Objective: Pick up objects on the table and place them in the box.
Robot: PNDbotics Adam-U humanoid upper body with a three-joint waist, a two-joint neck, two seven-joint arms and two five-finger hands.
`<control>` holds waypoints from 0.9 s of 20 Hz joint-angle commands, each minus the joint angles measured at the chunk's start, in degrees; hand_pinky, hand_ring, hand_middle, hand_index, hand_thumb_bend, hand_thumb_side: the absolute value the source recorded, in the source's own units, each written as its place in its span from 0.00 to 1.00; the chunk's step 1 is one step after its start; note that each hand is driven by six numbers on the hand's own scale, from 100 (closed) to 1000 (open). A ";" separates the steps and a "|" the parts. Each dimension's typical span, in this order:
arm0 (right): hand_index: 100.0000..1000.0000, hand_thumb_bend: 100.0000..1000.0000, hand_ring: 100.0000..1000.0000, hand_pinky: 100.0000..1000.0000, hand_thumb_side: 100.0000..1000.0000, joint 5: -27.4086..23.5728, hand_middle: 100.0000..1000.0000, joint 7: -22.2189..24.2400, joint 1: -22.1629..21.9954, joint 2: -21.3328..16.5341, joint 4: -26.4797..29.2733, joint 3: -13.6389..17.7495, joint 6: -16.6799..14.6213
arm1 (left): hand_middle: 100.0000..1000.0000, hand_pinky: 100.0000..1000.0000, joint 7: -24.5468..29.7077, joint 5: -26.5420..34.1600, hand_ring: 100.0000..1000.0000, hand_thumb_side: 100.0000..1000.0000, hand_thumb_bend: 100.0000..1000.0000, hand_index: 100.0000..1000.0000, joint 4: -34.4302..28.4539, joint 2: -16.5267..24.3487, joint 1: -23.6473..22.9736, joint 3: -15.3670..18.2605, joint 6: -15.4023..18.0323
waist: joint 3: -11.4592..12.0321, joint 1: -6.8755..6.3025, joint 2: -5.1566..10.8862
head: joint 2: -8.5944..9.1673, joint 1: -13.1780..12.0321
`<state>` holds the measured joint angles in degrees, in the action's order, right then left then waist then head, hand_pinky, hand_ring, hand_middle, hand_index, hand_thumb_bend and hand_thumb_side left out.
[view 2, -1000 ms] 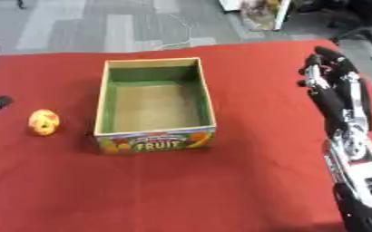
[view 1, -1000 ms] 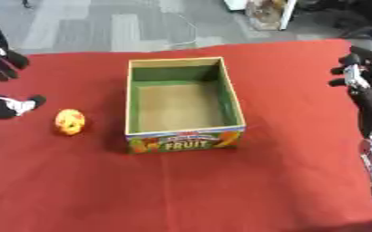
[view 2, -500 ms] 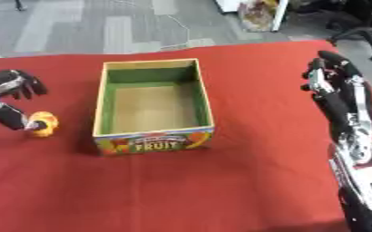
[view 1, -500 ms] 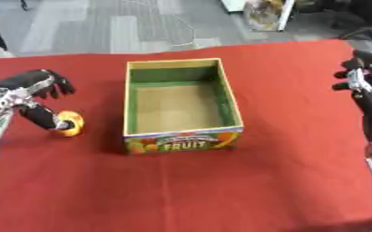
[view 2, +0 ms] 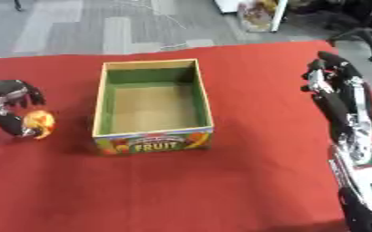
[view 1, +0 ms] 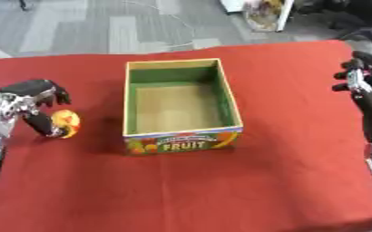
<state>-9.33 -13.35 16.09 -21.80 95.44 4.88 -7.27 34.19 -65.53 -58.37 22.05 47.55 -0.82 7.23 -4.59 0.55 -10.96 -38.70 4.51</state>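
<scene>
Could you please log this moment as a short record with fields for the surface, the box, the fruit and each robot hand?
surface: red tablecloth
box: open cardboard fruit box, green inside walls, nothing visible in it
fruit: orange-yellow round fruit, on the cloth left of the box, apart from it
left robot hand: left robot hand at the fruit, fingers curled over it, thumb beside it; fruit not lifted
right robot hand: right robot hand right of the box, fingers relaxed, holding nothing

Left hand (view 1: 32, 99) low at the left edge — fingers curled, right hand (view 2: 338, 79) raised at right, fingers relaxed
</scene>
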 commanded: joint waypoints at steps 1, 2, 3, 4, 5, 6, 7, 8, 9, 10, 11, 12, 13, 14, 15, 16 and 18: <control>0.77 0.02 0.58 0.48 0.35 0.17 0.59 0.23 0.46 -0.72 0.49 0.39 -0.14 | 0.52 0.52 1.09 1.42 0.51 0.00 0.47 0.64 0.22 0.14 0.60 0.24 0.27 | -0.13 0.25 0.70 | -0.05 -0.13; 0.77 0.02 0.58 0.48 0.35 0.16 0.59 0.23 0.47 -0.72 0.48 0.41 -0.15 | 0.47 0.49 1.54 1.71 0.47 0.00 0.45 0.59 0.20 0.13 0.52 0.17 0.30 | -0.14 0.26 0.69 | -0.08 -0.15; 0.77 0.02 0.58 0.48 0.35 0.16 0.59 0.22 0.47 -0.72 0.48 0.43 -0.15 | 0.44 0.47 1.89 1.87 0.44 0.00 0.44 0.57 0.06 0.15 0.44 0.12 0.29 | -0.14 0.27 0.69 | -0.10 -0.16; 0.77 0.02 0.58 0.48 0.35 0.15 0.59 0.22 0.47 -0.72 0.47 0.45 -0.15 | 0.35 0.40 1.97 1.96 0.35 0.00 0.41 0.46 -0.24 0.19 0.39 0.13 0.20 | -0.13 0.27 0.69 | -0.11 -0.16; 0.77 0.02 0.58 0.48 0.35 0.15 0.59 0.22 0.46 -0.72 0.45 0.46 -0.15 | 0.31 0.37 1.69 1.92 0.31 0.00 0.39 0.42 -0.73 0.26 0.32 0.12 0.03 | -0.11 0.27 0.68 | -0.11 -0.18; 0.77 0.02 0.58 0.48 0.35 0.15 0.59 0.22 0.45 -0.71 0.42 0.46 -0.14 | 0.20 0.29 1.18 1.67 0.21 0.00 0.30 0.32 -1.32 0.36 0.26 0.06 -0.18 | -0.09 0.26 0.69 | -0.13 -0.19; 0.77 0.02 0.58 0.48 0.35 0.15 0.59 0.22 0.44 -0.70 0.40 0.47 -0.13 | 0.19 0.28 0.48 1.27 0.20 0.00 0.29 0.30 -1.95 0.45 0.18 -0.02 -0.40 | -0.07 0.26 0.70 | -0.14 -0.20; 0.77 0.02 0.58 0.48 0.35 0.15 0.59 0.22 0.44 -0.69 0.38 0.48 -0.13 | 0.08 0.20 -0.31 0.87 0.10 0.00 0.17 0.20 -2.54 0.53 0.12 -0.07 -0.65 | -0.05 0.25 0.71 | -0.14 -0.21; 0.77 0.02 0.58 0.48 0.35 0.16 0.59 0.22 0.43 -0.69 0.37 0.49 -0.13 | 0.06 0.19 -1.20 0.46 0.09 0.00 0.18 0.18 -3.21 0.59 0.02 -0.10 -0.97 | -0.03 0.24 0.72 | -0.13 -0.21; 0.77 0.02 0.58 0.48 0.35 0.15 0.59 0.22 0.43 -0.68 0.35 0.50 -0.13 | 0.03 0.16 -1.84 0.16 0.07 0.00 0.19 0.15 -3.81 0.61 -0.07 -0.14 -1.20 | -0.02 0.24 0.73 | -0.13 -0.21; 0.77 0.02 0.58 0.48 0.35 0.15 0.59 0.21 0.42 -0.68 0.35 0.51 -0.13 | 0.01 0.15 -2.22 -0.03 0.06 0.01 0.20 0.13 -4.55 0.62 -0.15 -0.18 -1.26 | -0.01 0.24 0.74 | -0.13 -0.21; 0.77 0.02 0.58 0.48 0.35 0.15 0.59 0.21 0.42 -0.68 0.34 0.51 -0.13 | 0.00 0.15 -2.35 -0.04 0.05 0.02 0.21 0.13 -5.36 0.60 -0.20 -0.17 -1.20 | 0.00 0.25 0.75 | -0.14 -0.22; 0.77 0.02 0.58 0.48 0.35 0.15 0.59 0.21 0.41 -0.68 0.34 0.52 -0.14 | 0.00 0.15 -2.40 0.24 0.05 0.02 0.21 0.12 -6.52 0.61 -0.21 -0.10 -1.05 | 0.01 0.26 0.76 | -0.15 -0.21; 0.77 0.02 0.58 0.48 0.35 0.15 0.59 0.21 0.40 -0.69 0.32 0.53 -0.13 | 0.00 0.15 -2.38 0.64 0.04 0.03 0.21 0.12 -7.72 0.62 -0.21 -0.03 -0.90 | 0.02 0.27 0.78 | -0.17 -0.22; 0.77 0.02 0.58 0.48 0.35 0.15 0.59 0.21 0.39 -0.69 0.31 0.53 -0.13 | 0.00 0.15 -2.40 1.30 0.04 0.03 0.20 0.12 -9.25 0.64 -0.14 0.06 -0.70 | 0.03 0.28 0.79 | -0.18 -0.22; 0.77 0.02 0.58 0.48 0.35 0.14 0.59 0.21 0.38 -0.70 0.30 0.54 -0.13 | 0.00 0.15 -2.39 2.01 0.04 0.03 0.20 0.12 -10.91 0.67 -0.05 0.12 -0.53 | 0.03 0.28 0.82 | -0.20 -0.24; 0.77 0.02 0.58 0.48 0.35 0.12 0.59 0.21 0.37 -0.71 0.29 0.55 -0.14 | 0.00 0.14 -2.45 3.57 0.04 0.03 0.19 0.12 -14.42 0.72 0.18 0.17 -0.26 | 0.07 0.26 0.87 | -0.24 -0.26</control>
<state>-9.27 -13.34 16.06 -21.43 95.38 4.89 -7.27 31.90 -62.85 -69.77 21.66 46.42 -1.13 6.70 -4.55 0.80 -11.01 -38.71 4.35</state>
